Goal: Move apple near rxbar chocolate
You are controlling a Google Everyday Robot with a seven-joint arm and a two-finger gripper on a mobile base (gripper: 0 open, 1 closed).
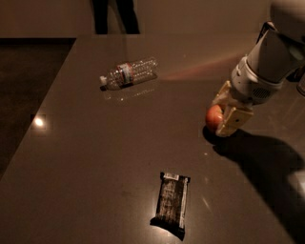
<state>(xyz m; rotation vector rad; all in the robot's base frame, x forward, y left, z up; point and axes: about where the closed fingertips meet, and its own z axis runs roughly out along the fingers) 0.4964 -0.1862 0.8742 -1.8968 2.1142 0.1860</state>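
The apple (pixel 212 118), small and red-orange, is on the right side of the table, between the two pale fingers of my gripper (pixel 220 116). The gripper reaches in from the upper right and is shut on the apple, holding it at or just above the tabletop; its far side is hidden by the fingers. The rxbar chocolate (pixel 171 205), a flat dark wrapper with pale print, lies flat near the table's front edge, below and left of the apple and well apart from it.
A clear plastic bottle (pixel 128 74) lies on its side at the back left of the brown table (pixel 95 157). The table's left edge runs diagonally, with dark floor beyond. My arm's shadow falls across the front right. A person's legs (pixel 114 14) stand behind the table.
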